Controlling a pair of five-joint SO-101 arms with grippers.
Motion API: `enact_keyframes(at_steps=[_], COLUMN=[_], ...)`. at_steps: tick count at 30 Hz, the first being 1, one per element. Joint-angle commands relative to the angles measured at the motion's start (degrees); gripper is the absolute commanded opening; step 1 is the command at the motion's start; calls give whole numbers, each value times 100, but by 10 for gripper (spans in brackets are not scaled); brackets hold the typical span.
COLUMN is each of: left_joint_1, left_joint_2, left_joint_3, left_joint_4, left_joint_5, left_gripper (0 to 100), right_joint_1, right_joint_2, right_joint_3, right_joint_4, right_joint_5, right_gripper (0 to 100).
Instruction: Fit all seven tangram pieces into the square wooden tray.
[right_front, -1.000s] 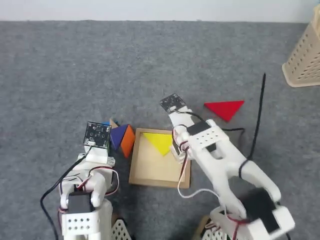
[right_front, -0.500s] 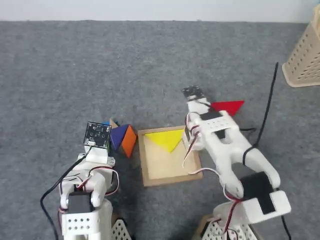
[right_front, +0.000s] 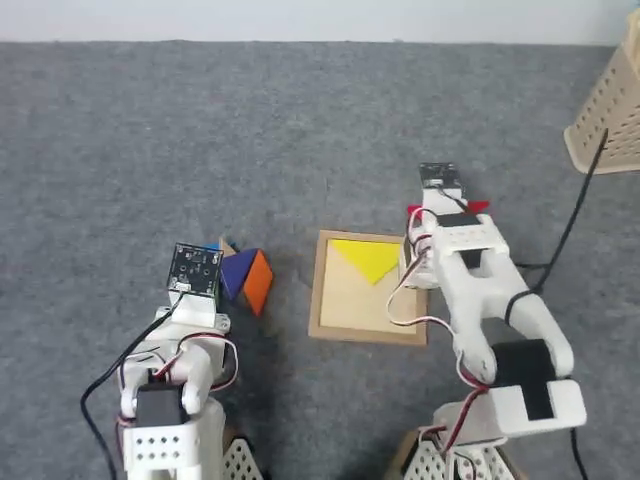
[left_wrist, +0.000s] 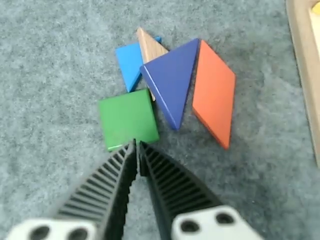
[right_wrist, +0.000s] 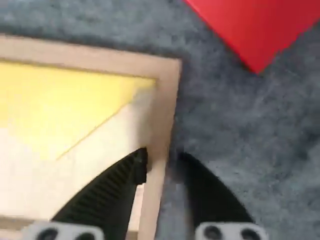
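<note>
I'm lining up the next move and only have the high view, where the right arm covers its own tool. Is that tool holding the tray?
Observer: No. The right wrist view shows the right tool partly open over the rim of the tray, with one finger inside and the other outside on the carpet.
Operator: Does the red triangle touch the tray?
Observer: No. It lies on the carpet, apart from the tray's corner.
Operator: Is anything hidden under the left arm?
Observer: A green square lies there, next to the dark blue triangle. The tips of the shut left tool are at the square's edge.
</note>
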Motion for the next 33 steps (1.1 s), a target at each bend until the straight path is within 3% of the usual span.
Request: enact_keyframes(at_steps=[1,10,12,20,28,33], left_joint_1=[-18,-18,-18,-18,-18,-18], left_joint_2=[0,0,0,0,0,0], left_joint_3=[-48,-48,-48,-48,-48,-48], left_joint_4=[35,35,35,35,35,35], left_joint_5=[-44,-44,-44,-44,-44,-44], left_gripper=[12,12,12,12,12,12], right_joint_1=[-268,523,567,585,716,963], right_joint_2=[-136,-365,22,2149,3741,4523], right_joint_3=[-686,-2629,-3024,-4598,-6505,-7095], right_joint_4=[655,1182,1191,1279,2079,2580], right_joint_5=[431,730,299,-2558,-3262,-3305], right_gripper=[229,210,210,214,214,214])
